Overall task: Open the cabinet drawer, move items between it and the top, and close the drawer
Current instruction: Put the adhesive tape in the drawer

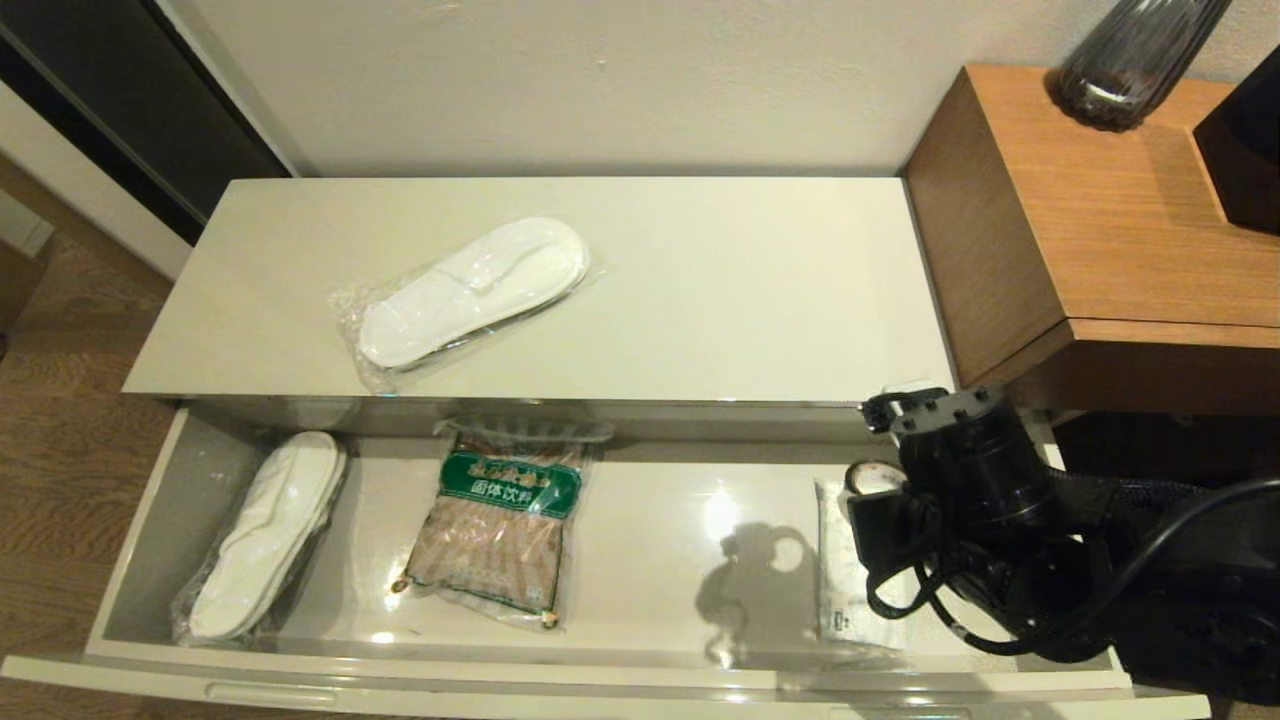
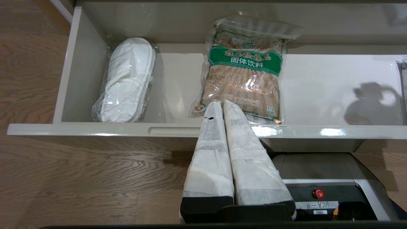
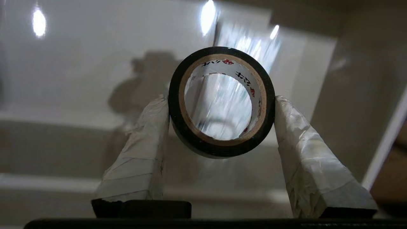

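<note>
The cabinet drawer (image 1: 600, 685) stands pulled out below the top (image 1: 750, 290). One bagged pair of white slippers (image 1: 470, 290) lies on the top. Another pair (image 1: 265, 530) lies at the drawer's left end (image 2: 127, 79). At the drawer's right end, my right gripper (image 3: 221, 101) is shut on a black tape roll (image 3: 178, 105), holding it by its outer rim well above the drawer floor. The right arm (image 1: 960, 480) hides most of it in the head view. A white packet (image 1: 840, 590) lies beneath it. My left gripper (image 2: 219, 106) is shut and empty, just past the drawer's front edge (image 2: 95, 129).
A green-and-brown snack bag (image 1: 500, 520) lies in the drawer's middle (image 2: 244, 76). A taller brown wooden side table (image 1: 1100, 230) with a dark glass vase (image 1: 1130, 60) stands right of the cabinet. Wooden floor (image 2: 79, 178) lies in front, and the robot's base (image 2: 318, 181) is below the drawer front.
</note>
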Available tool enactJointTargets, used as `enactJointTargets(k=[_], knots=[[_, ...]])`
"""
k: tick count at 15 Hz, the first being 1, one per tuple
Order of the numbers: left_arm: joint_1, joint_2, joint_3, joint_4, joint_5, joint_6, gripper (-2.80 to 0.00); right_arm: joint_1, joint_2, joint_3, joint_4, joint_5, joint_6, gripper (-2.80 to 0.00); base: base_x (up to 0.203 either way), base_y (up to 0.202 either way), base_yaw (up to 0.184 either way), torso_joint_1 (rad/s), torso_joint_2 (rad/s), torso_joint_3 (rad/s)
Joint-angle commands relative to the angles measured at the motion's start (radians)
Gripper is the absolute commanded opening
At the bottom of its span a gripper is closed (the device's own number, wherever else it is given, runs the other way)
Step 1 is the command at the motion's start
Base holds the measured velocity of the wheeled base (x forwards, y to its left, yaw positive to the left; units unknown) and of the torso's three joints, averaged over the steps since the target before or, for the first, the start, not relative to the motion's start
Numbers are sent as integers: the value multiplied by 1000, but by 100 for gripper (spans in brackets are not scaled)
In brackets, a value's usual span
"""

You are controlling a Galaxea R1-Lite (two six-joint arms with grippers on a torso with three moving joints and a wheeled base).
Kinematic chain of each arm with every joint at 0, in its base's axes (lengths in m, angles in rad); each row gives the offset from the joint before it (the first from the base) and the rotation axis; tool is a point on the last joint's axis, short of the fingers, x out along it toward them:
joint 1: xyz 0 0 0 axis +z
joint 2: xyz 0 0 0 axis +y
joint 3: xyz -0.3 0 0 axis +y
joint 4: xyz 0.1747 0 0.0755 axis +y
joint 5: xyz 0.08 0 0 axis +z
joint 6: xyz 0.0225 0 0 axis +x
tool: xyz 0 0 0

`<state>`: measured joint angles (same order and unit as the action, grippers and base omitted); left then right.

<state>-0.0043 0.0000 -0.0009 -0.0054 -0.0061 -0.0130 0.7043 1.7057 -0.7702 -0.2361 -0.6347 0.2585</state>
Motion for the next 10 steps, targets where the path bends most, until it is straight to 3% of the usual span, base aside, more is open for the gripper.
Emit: enactJointTargets(k=[1,5,10], knots=[[0,0,-1,-1,0,-1,-280,-8,23,10,110,78,203,-280,0,0,0,0,0,0],[0,0,-1,-1,0,-1,-280,-66,221,-8,62,82,370,-280,0,0,0,0,0,0],[0,0,-1,1,0,-1,-280,-89,467,-22,-164,-40,410,-280,0,0,0,0,0,0]])
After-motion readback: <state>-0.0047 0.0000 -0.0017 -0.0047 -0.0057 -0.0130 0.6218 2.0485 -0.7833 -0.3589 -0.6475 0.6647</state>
